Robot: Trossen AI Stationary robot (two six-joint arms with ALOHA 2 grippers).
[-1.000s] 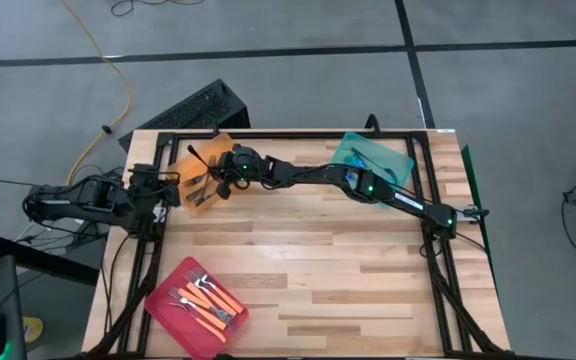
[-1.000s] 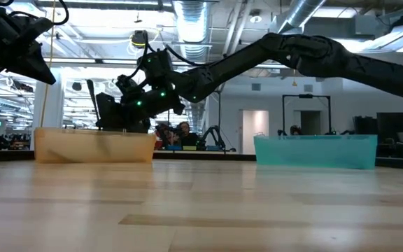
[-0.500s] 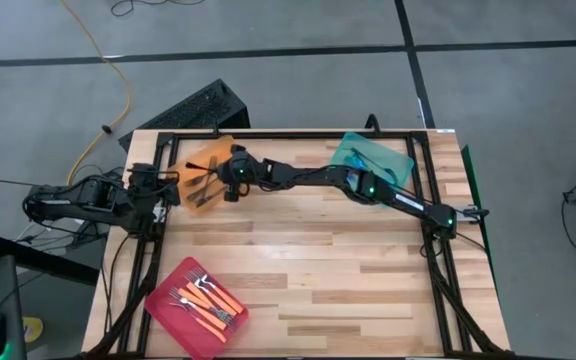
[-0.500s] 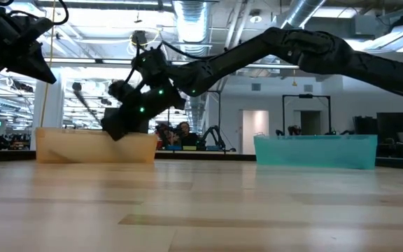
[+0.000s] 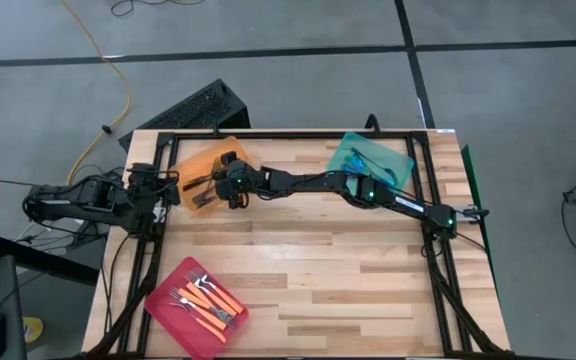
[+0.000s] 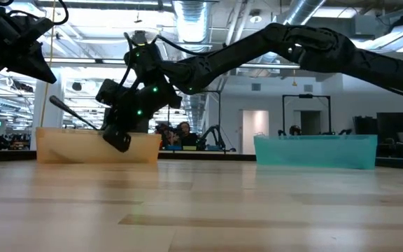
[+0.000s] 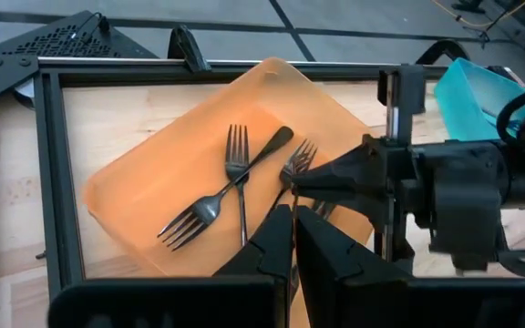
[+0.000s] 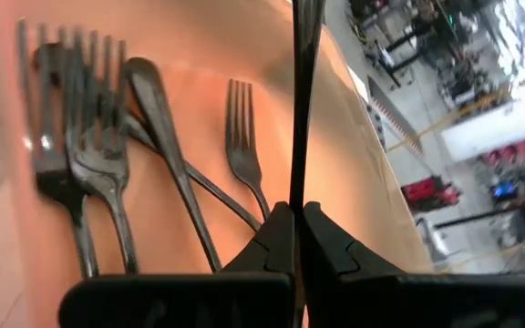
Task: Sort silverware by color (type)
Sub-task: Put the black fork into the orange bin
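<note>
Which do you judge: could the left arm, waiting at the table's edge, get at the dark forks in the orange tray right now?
Probably not cleanly: the right pincer, shut on a dark fork, hangs over the orange tray, close to the dark forks.

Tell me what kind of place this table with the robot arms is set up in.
Most likely a robotics lab or workshop in an industrial-style building. The low view shows exposed ceiling ducts and another robot arm on a bench behind; the high view shows a bare concrete floor with a yellow cable trailing across it.

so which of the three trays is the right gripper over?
The orange tray at the table's far left corner, holding dark forks. The right gripper hangs over it, shut on a dark fork.
</note>
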